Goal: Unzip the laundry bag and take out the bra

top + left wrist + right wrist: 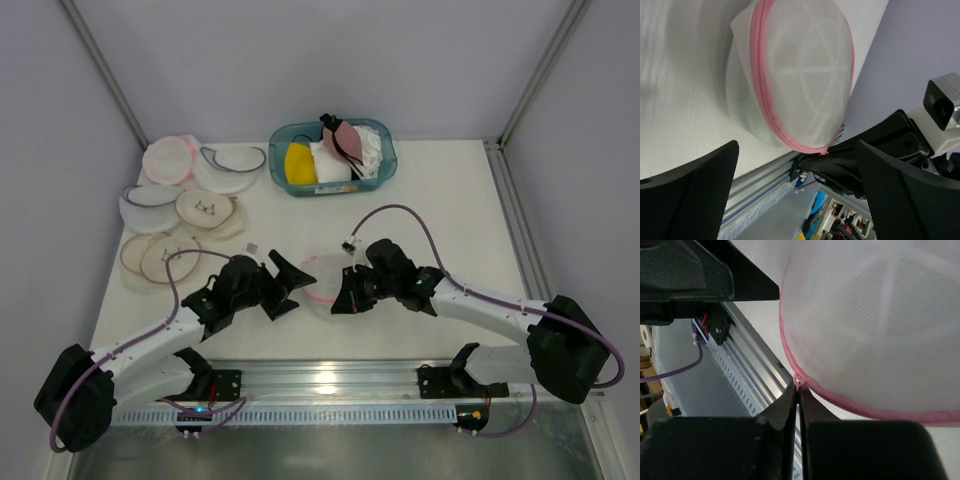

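The laundry bag (322,282), a round white mesh pouch with a pink zipper rim, is held up by my right gripper, between my two grippers. In the right wrist view (875,325) its zip looks closed. My right gripper (798,386) is shut on the small pink zipper pull (798,382) at the bag's near rim; it is at the bag's right side in the top view (346,296). My left gripper (290,287) is open just left of the bag. In the left wrist view the bag (800,75) lies ahead of the spread fingers (700,195), untouched. The bra is hidden; only pale white shows through the mesh.
A teal basket (380,170) at the back holds a yellow bra (298,163) and a mauve bra (345,138). Other mesh pouches (168,160) (230,165) (150,205) and round pads (205,210) lie back left. A metal rail (320,380) runs along the front edge.
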### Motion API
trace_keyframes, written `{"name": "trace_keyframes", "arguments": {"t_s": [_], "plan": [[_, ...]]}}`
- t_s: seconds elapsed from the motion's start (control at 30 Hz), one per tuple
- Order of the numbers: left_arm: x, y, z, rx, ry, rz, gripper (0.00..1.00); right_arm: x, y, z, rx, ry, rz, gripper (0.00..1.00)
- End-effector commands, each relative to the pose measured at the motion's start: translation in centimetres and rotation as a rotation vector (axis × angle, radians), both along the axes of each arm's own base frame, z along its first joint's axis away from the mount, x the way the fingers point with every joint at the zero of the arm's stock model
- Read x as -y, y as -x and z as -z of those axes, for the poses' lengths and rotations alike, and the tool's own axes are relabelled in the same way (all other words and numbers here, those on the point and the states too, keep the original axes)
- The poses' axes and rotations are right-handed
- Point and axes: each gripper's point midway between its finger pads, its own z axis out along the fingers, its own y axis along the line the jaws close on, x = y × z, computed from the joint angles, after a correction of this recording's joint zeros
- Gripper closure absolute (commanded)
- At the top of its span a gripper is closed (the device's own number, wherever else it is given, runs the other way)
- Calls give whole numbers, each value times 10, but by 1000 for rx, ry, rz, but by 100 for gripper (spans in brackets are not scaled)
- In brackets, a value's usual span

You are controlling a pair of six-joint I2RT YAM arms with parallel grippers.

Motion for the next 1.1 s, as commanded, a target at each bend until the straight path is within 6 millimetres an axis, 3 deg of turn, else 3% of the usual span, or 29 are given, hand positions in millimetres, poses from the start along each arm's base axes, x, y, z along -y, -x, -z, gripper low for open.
{"name": "trace_keyframes", "arguments": {"t_s": [0.0, 0.23, 0.43, 0.63, 0.67, 0.77, 0.93, 1.07], "plan": [[24, -6, -31, 43, 144, 14, 1, -19, 2, -13, -14, -102, -32, 96], [34, -18, -30, 52, 186, -18, 3, -30, 4, -14, -12, -126, -57, 96], [41, -27, -17, 37, 151, -14, 16, -30, 3, -14, -4, -122, -55, 96], [44, -35, -14, 51, 145, -28, 59, -26, 2, -16, 22, -109, -50, 96], [44, -37, -13, 54, 138, -31, 73, -23, 3, -14, 15, -87, -43, 96], [42, -38, -12, 56, 108, -32, 98, -15, 0, -10, 26, -30, -28, 96], [38, -40, -10, 64, 74, -31, 100, -3, -6, -5, 47, 60, -7, 96], [33, -41, -6, 63, 54, -21, 100, 16, -11, 10, 55, 199, 31, 96]]}}
